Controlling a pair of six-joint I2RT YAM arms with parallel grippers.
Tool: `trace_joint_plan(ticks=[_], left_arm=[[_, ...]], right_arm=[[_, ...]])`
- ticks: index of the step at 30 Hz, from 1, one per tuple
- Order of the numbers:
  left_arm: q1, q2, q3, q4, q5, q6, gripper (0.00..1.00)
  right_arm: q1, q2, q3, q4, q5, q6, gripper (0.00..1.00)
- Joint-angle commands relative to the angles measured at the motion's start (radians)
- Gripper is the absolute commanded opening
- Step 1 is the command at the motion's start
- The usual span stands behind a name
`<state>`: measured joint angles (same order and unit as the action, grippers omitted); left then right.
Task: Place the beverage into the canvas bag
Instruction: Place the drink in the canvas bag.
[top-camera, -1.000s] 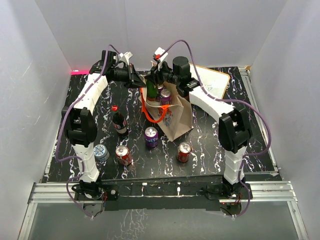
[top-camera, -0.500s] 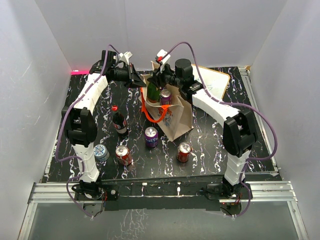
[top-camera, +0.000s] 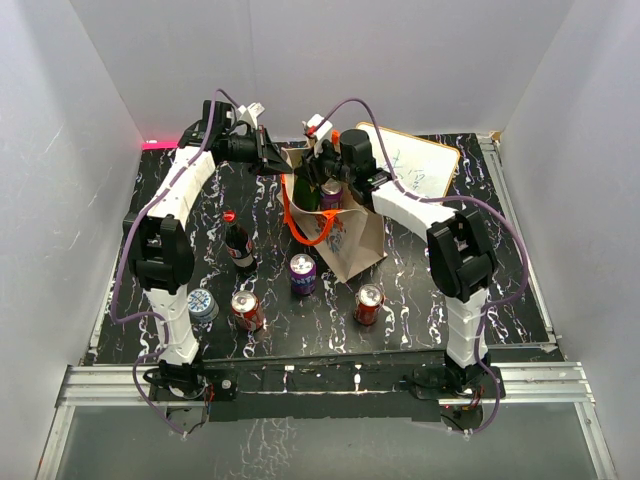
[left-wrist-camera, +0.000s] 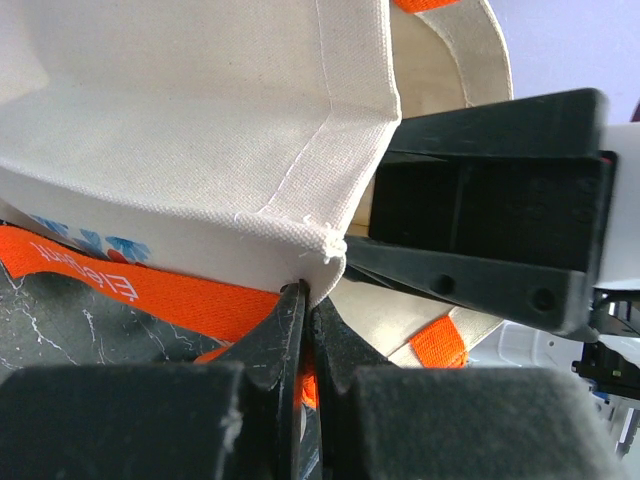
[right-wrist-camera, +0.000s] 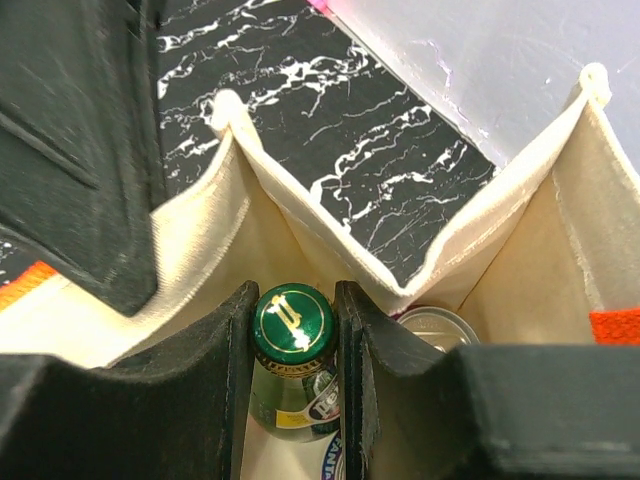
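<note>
While the left pincer (left-wrist-camera: 305, 300) clamps the bag (left-wrist-camera: 180, 130) by its rim, the right pincer (right-wrist-camera: 293, 300) grips the green bottle (right-wrist-camera: 292, 325) at the cap, seemingly deep inside beside a can (right-wrist-camera: 440, 325); lower straight, release only when seated.

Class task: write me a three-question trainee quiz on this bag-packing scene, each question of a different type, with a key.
1. True or false: the left gripper pinches the rim of the canvas bag.
2. What does the right gripper hold? A) green bottle B) purple can C) nothing
3. How many drinks stand on the table outside the bag?
Key: 1 true; 2 A; 3 five.
</note>
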<state>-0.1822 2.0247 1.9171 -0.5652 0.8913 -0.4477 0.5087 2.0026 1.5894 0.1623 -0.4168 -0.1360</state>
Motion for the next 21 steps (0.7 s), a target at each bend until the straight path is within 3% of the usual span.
trace_joint_plan(ticks=[1,21], left_arm=[[0.009,-0.012,0.002,-0.014,0.040,-0.014,0.00],[0.013,0.014,0.023,-0.049,0.052,0.021,0.01]], right_arm=[[0.001,-0.023,0.087,0.241,0.002,0.005,0.08],[-0.001,0.080,0.086,0.410,-0.005,0.061,0.08]])
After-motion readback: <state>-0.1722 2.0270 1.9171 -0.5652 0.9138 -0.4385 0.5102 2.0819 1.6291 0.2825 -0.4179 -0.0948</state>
